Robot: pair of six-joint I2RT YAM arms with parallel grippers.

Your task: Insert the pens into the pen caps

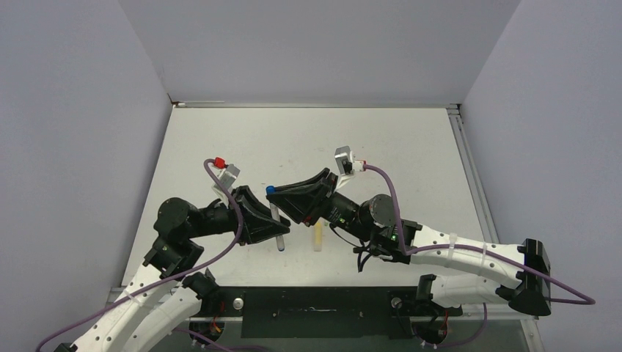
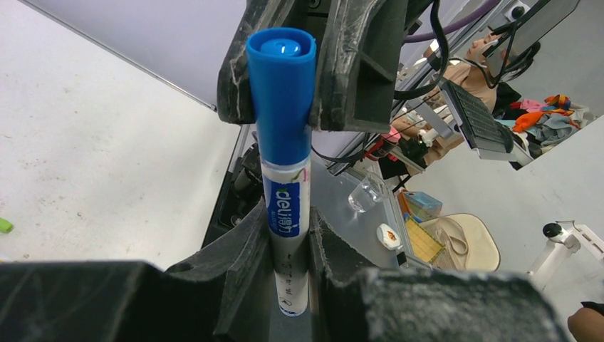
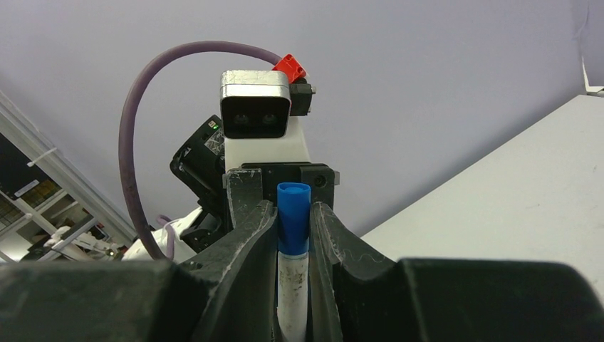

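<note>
left gripper [image 1: 273, 222] reaches in from the left, its two fingers pressed onto the barrel of the white-grey pen [image 1: 277, 229]. in the left wrist view the barrel sits wedged between the dark pads [image 2: 251, 246], with the blue printed label just above them. right gripper [image 1: 284, 196] comes in from the right and meets it, pinching the blue cap [image 2: 282, 92], one finger on each side of the cap. the cap covers the pen's upper end; cannot tell whether it is pushed fully home. the right wrist view agrees: blue cap [image 3: 293, 214] between that gripper's fingertips, white barrel showing below it. the pen runs crosswise between the two arms, over the near middle of the table [image 1: 381, 139], blue end pointing toward the far side. the yellow marker [image 1: 317, 236] lies flat on the table just right of the held pen, under the right arm, touched by neither gripper. a small green cap [image 2: 5, 225] lies on the table at the left edge of the left wrist view, well apart from the fingers. other pens and caps not made out.
</note>
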